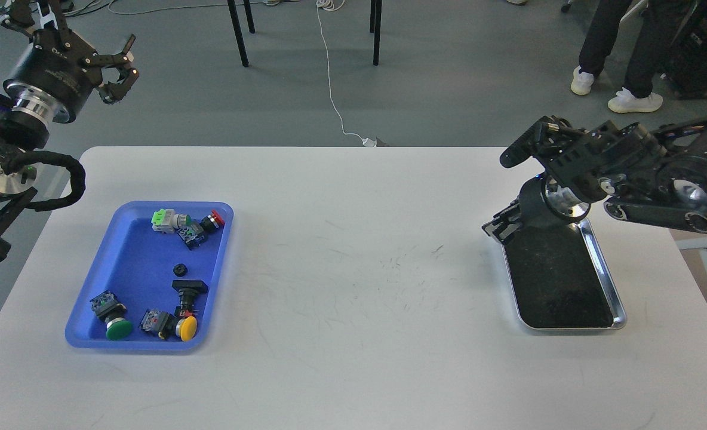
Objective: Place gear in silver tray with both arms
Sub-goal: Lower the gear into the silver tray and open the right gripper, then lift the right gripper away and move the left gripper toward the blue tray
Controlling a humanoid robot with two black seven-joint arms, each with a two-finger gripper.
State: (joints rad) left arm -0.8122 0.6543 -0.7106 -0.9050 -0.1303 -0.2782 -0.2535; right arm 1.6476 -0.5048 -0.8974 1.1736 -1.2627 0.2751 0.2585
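The silver tray [560,285] lies on the right of the white table, its dark bottom bare. A small black round part lies in the middle of the blue plastic tray [135,263] on the left. My right gripper [499,224] hangs low over the silver tray's far left corner; its fingers are dark and cannot be told apart. My left gripper [118,64] is raised high beyond the table's far left corner, fingers spread and empty.
The blue tray also holds several push-button switches with green [118,328], yellow [187,327] and red [216,217] caps. A person's legs [616,54] and chair legs [238,33] stand past the far edge. A white cable [331,83] runs on the floor.
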